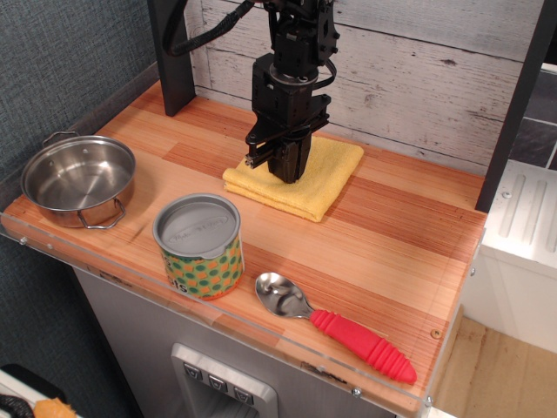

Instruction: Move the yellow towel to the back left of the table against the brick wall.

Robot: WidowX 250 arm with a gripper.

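1. Arm (296, 43): all black, blocky stacked segments.
2. Black cable (204, 35) loops off its upper left side.
3. Gripper (285, 165): black, boxy body, flat dark fingers.
4. Another thin cable curls beside the wrist.

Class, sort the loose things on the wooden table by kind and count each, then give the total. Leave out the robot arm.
Towels: 1, the yellow towel
Pots: 1, the steel pot
Cans: 1, the can
Spoons: 1, the spoon, with a red handle
Total: 4
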